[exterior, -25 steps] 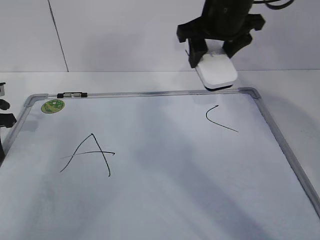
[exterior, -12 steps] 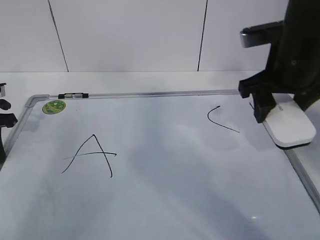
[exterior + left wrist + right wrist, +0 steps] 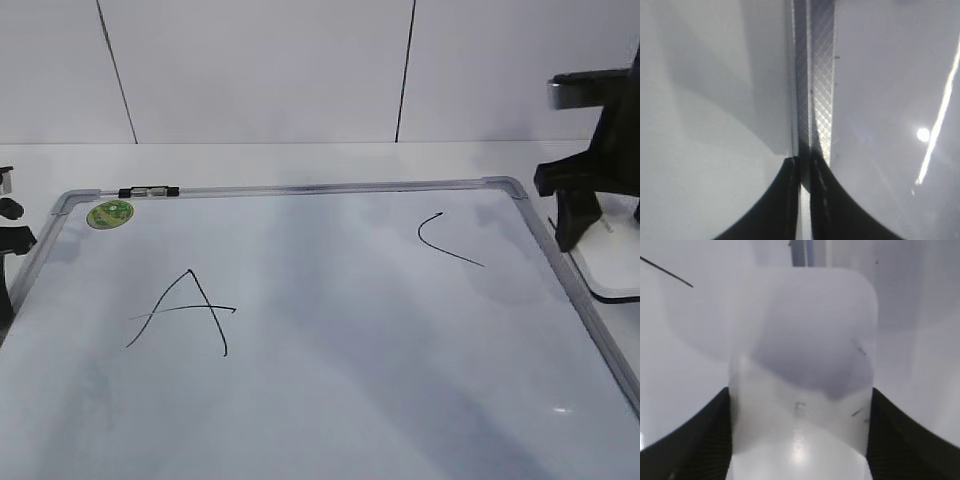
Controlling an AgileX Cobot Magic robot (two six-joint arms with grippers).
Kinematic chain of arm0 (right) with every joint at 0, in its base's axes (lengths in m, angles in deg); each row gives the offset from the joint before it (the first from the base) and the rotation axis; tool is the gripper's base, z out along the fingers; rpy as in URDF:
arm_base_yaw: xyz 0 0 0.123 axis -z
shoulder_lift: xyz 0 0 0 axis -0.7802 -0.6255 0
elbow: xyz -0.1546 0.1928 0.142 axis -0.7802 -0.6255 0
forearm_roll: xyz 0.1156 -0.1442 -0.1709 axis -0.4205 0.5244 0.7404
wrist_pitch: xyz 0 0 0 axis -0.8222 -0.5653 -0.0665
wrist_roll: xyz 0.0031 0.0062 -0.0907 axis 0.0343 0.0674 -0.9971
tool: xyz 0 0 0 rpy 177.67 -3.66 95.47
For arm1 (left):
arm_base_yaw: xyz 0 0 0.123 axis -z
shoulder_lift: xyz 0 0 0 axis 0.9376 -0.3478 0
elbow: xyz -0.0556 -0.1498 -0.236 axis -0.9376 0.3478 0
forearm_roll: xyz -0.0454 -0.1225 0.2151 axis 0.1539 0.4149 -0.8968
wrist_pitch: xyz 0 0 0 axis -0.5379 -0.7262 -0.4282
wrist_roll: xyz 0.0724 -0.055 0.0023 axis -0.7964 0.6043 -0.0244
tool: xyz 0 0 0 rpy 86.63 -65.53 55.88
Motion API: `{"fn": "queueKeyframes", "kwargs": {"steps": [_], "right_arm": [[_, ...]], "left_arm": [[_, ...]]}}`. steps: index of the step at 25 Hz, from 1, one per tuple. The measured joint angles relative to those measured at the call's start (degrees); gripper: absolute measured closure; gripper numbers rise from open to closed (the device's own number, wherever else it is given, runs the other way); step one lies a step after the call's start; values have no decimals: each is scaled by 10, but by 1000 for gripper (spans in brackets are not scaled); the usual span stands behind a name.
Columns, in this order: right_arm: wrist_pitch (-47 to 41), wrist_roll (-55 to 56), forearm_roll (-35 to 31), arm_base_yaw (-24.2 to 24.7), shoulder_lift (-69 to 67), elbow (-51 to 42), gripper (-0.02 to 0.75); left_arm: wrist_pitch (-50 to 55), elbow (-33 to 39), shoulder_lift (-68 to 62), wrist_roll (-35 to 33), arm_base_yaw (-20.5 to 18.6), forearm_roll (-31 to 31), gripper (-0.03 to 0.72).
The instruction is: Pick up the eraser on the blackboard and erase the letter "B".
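Both right jaws clamp the eraser (image 3: 802,380) beside the blackboard (image 3: 560,290).

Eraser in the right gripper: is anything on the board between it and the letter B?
Nothing stands on the blackboard. But no B shows there now, only the A and C. The right gripper holds the eraser beyond the board's right edge.

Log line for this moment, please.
right gripper: shut on eraser, off board's right edge | blackboard: A, C only, no B | left gripper: shut, idle
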Motion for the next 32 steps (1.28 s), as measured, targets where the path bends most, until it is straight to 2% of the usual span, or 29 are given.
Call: {"fn": "queueKeyframes", "kwargs": {"steps": [6, 18, 32], "right_arm": [[59, -45, -42, 6, -44, 0, 197], [107, -59, -39, 6, -95, 0, 197], [118, -63, -37, 6, -121, 1, 197]], "left_arm": [[4, 0, -2, -1, 0, 5, 666], [6, 0, -2, -1, 0, 7, 666], [6, 0, -2, -1, 0, 8, 666]]}}
